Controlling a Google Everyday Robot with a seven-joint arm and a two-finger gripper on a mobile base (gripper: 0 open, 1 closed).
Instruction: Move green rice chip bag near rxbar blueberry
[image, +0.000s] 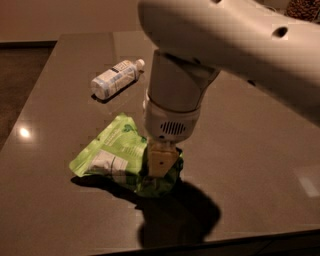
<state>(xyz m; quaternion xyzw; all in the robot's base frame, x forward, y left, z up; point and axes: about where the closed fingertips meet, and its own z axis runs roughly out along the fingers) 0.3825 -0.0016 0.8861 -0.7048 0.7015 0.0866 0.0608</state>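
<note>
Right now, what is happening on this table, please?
A robot arm has its tool down on the right end of the green rice chip bag, which lies crumpled on the dark table. A plastic bottle lies on its side farther back. The rxbar blueberry is not in view.

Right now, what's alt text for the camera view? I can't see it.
The gripper holds the right end of the green rice chip bag over a dark table; a plastic bottle lies behind, to the left.

Dim; hand (161, 171) gripping green rice chip bag (116, 148) casts shadow; table (250, 150) glare.
</note>
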